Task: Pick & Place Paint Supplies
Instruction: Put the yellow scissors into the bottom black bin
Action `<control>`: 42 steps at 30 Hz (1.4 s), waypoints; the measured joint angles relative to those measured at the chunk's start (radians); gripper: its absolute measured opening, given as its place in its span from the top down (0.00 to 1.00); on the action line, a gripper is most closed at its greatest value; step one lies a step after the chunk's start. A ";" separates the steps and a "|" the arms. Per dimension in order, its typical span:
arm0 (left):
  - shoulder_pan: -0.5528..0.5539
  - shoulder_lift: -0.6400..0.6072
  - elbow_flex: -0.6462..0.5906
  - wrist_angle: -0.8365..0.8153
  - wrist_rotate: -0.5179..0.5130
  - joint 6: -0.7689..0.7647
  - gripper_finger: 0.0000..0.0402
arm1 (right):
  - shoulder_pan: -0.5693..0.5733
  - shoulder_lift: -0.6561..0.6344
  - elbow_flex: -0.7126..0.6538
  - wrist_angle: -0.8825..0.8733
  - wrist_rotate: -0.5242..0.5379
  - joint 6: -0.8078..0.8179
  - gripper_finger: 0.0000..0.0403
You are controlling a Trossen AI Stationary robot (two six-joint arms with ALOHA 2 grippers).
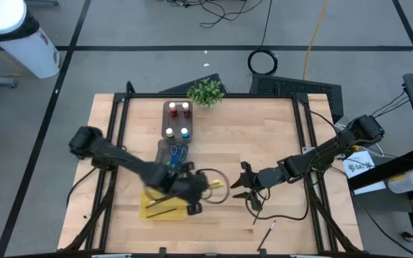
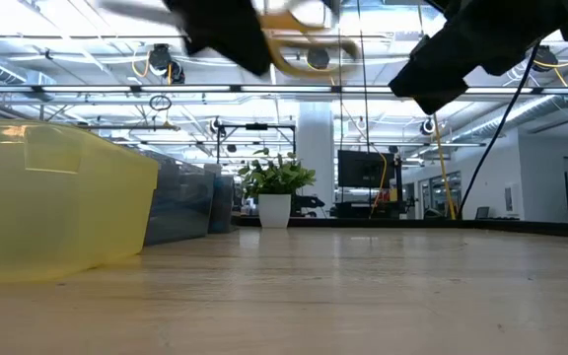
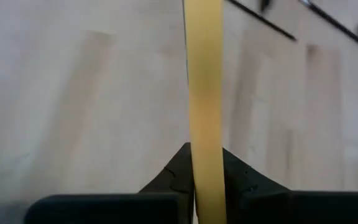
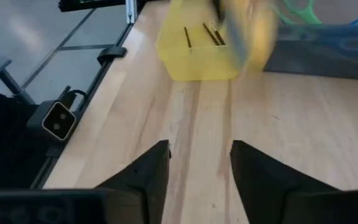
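Note:
Yellow-handled scissors (image 1: 214,181) hang above the table's middle, with my left gripper (image 1: 196,188) shut on them; they show blurred high in the low view (image 2: 306,44). My right gripper (image 1: 239,184) stands open just to their right, with nothing between its fingers (image 4: 157,171). The yellow tray (image 1: 162,206) under my left arm holds thin dark brushes (image 4: 214,34). The grey organiser tray (image 1: 177,122) farther back holds paint bottles (image 1: 178,110), and a separate dark bin in front of it holds scissors with green and blue handles (image 1: 177,153). My left gripper pinches a yellow strip of the scissors' handle (image 3: 204,134) between its two fingers, which lie across it. The fingers slant down from the table's left. The scissors are lifted clear of the table.
A thin brush (image 1: 267,231) lies on the wood near the front edge, to the right. A small potted plant (image 1: 206,91) stands at the far edge. Black frame rails (image 1: 309,154) run along the table's sides. Bare wood lies at the right and front.

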 joint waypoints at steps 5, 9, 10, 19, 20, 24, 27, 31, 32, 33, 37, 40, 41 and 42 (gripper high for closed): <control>-0.092 -0.160 -0.096 -0.092 -0.305 -0.247 0.93 | -0.002 0.000 0.000 -0.002 0.005 0.000 0.55; -0.119 -0.306 -0.306 -0.056 -0.455 -0.491 0.93 | -0.001 0.000 0.000 0.010 0.005 0.000 0.55; -0.118 -0.342 -0.367 -0.026 -0.471 -0.543 0.93 | -0.001 0.000 0.000 0.010 0.006 0.000 0.56; -0.041 -0.494 -0.876 0.729 -0.561 -0.563 0.93 | -0.024 0.000 0.000 0.035 0.007 -0.022 0.59; -0.029 -0.489 -0.918 0.819 -0.558 -0.546 0.93 | -0.028 0.000 0.000 0.036 0.008 -0.022 0.59; -0.002 -0.465 -1.029 0.994 -0.565 -0.534 0.93 | -0.031 0.000 0.000 0.037 0.008 -0.022 0.59; 0.008 -0.462 -1.058 1.007 -0.564 -0.552 0.93 | -0.030 0.000 0.000 0.038 0.007 -0.026 0.59; 0.020 -0.461 -1.066 1.006 -0.557 -0.554 0.90 | -0.030 0.000 -0.001 0.042 0.008 -0.030 0.59; 0.022 -0.462 -1.066 1.009 -0.557 -0.547 0.88 | -0.030 0.000 -0.001 0.044 0.007 -0.030 0.59; 0.025 -0.462 -1.066 1.008 -0.555 -0.545 0.84 | -0.030 0.000 -0.001 0.044 0.007 -0.030 0.59; 0.041 -0.462 -1.066 1.004 -0.530 -0.527 0.67 | -0.030 0.000 -0.001 0.049 0.007 -0.030 0.59; 0.055 -0.462 -1.066 1.006 -0.489 -0.504 0.55 | -0.030 0.000 -0.001 0.051 0.007 -0.030 0.59; 0.061 -0.462 -1.066 1.007 -0.472 -0.490 0.51 | -0.030 0.000 -0.001 0.051 0.007 -0.030 0.59; 0.066 -0.462 -1.066 1.007 -0.452 -0.472 0.47 | -0.030 0.000 -0.001 0.052 0.007 -0.030 0.59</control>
